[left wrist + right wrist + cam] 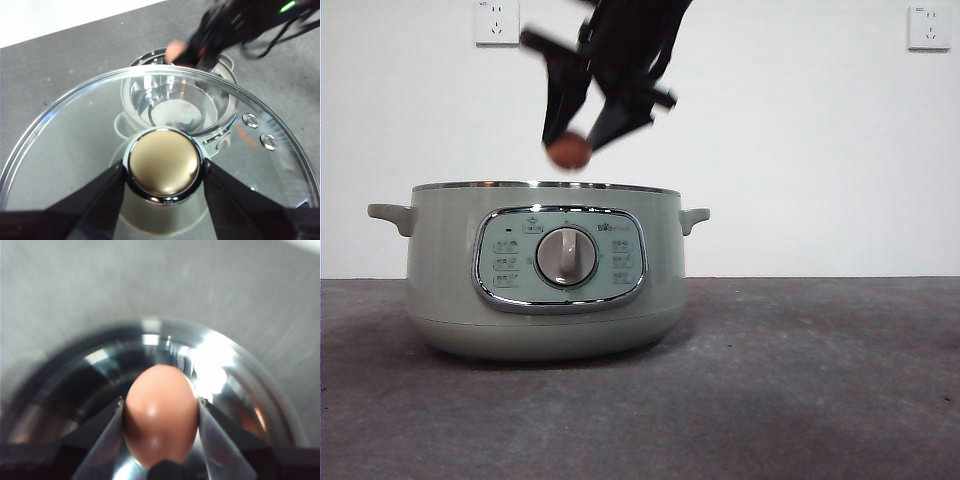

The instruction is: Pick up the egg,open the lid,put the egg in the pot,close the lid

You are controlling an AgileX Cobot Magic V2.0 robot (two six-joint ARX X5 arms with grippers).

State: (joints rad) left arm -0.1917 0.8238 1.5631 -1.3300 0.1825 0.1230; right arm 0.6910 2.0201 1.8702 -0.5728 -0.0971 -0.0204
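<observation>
Sage-green and alone on the grey table [840,400], one pot [545,285] is standing with its lid off and its steel bowl showing bare. One egg [569,150], reddish-brown, is hanging just above the pot's rim, pinched between the two jaws of the right gripper [582,138]. One glass lid [75,150] is being held up clear of the pot by the left gripper [163,165], whose jaws are pressing on either side of the knob [163,162]. Two wall sockets [497,21] are showing on the white wall behind. Nothing is lying between the egg and the open bowl. Coming down from the top of the front view, the right arm is tilting, dark and blurred, its gripper pointing downward over the pot's middle.
</observation>
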